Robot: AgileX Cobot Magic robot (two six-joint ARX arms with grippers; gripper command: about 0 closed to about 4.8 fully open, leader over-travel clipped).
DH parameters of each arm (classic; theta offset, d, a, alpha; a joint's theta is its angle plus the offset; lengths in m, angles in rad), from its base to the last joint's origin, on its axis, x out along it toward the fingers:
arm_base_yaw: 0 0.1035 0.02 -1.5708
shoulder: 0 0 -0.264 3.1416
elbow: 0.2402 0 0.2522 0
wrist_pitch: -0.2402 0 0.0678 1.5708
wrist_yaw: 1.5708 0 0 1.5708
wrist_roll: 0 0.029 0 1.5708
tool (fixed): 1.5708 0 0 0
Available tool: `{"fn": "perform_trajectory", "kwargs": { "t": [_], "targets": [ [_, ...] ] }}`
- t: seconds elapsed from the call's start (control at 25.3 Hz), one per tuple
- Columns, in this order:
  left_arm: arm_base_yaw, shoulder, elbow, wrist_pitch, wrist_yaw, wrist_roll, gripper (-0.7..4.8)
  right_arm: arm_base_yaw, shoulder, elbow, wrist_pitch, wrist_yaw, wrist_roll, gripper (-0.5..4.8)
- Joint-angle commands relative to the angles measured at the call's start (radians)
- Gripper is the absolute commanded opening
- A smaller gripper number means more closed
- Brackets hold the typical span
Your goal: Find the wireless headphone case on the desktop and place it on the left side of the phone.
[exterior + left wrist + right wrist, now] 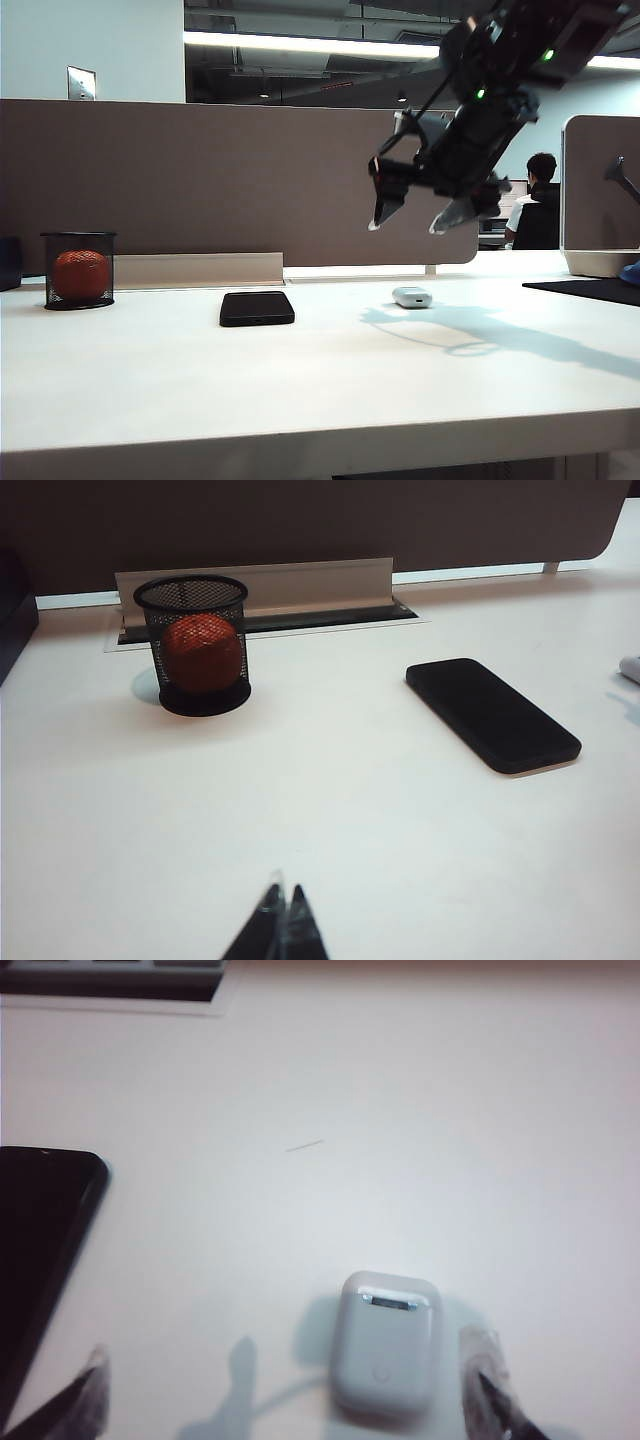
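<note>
A: Where's the case (412, 297)?

B: Flat on the desk (300, 390) toward its back edge, right of the phone (257, 308) and apart from it. Glossy white, rounded; the phone's a black slab.

A: Your tools?

B: My right tool (412, 222) hangs above the case, spread wide to straddle it, I judge. My left tool (283, 905) hovers near the front edge, tips pressed together. A mesh cup (78, 270) holds an orange ball (80, 275) at the back left.

Glossy white plastic headphone case (386, 1345) and smooth black phone (492, 714) lie on a smooth matt white tabletop (300, 380) near a black wire-mesh cup (194, 645).
</note>
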Motion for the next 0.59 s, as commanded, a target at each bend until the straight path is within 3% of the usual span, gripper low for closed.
{"fn": "perform_trajectory", "kwargs": {
  "t": [0.04,0.47,0.59],
  "targets": [
    [0.002,0.001,0.002,-0.005,0.000,0.000,-0.05,0.002,0.051,0.039,0.020,0.001,0.002,4.79],
    [0.002,0.001,0.002,-0.006,0.003,0.000,-0.06,0.001,0.152,0.072,0.053,0.043,0.008,4.79],
    [0.002,0.001,0.002,-0.006,0.110,0.000,-0.06,0.000,0.169,0.072,0.071,0.061,0.008,4.79]
  ]
}}
